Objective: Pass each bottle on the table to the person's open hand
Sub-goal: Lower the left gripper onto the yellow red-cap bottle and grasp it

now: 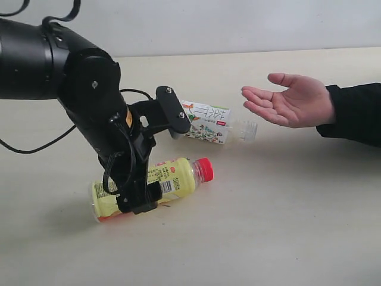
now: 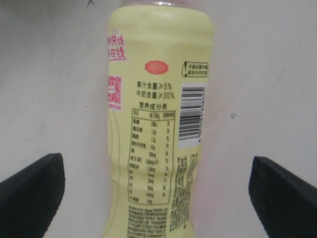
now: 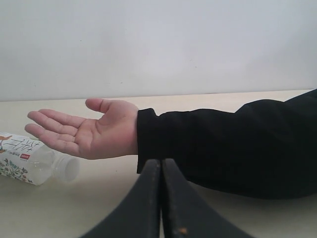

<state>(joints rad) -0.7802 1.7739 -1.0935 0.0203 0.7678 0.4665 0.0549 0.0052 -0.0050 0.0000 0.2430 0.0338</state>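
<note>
A yellow-labelled bottle (image 1: 174, 179) with a red cap lies on its side on the table (image 1: 286, 214). My left gripper (image 1: 157, 157) is down over it and open, one finger on each side of its body, and neither finger touches it. In the left wrist view the bottle (image 2: 158, 119) runs down the middle between the wide-apart fingertips (image 2: 39, 181). A clear bottle with a white fruit label (image 1: 207, 123) lies just behind. The person's open hand (image 1: 293, 100) waits palm up at the right. My right gripper (image 3: 161, 166) is shut and empty, raised by the black sleeve.
The person's black-sleeved forearm (image 1: 357, 113) reaches in from the right edge, just above the table. The left arm's black cable (image 1: 36, 146) trails over the table at the left. A pale wall (image 1: 238, 24) stands behind the far edge.
</note>
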